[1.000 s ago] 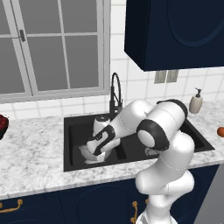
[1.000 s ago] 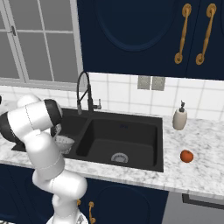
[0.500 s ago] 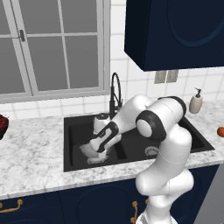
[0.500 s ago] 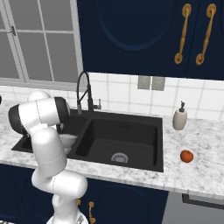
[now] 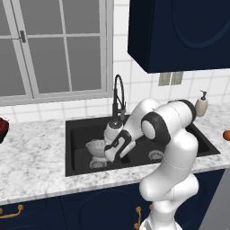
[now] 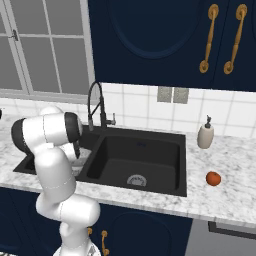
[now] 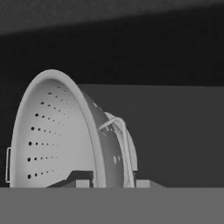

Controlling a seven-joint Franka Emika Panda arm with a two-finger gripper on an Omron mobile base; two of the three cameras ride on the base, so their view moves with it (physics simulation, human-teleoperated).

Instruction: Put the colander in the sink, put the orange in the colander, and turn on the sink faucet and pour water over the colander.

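Two fingertips of the claw [image 7: 109,183] pinch the colander [image 7: 65,135] rim, holding it low inside the left basin of the sink [image 5: 78,128]. The orange [image 6: 213,178] lies on the surface [image 6: 235,190] right of the sink.

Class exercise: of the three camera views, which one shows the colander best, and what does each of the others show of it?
The hand view shows it best: the colander is close up, with its perforations, rim and a side handle plain. The left base view shows it small, in the sink's left basin, partly behind the arm. In the right base view the arm covers that basin.
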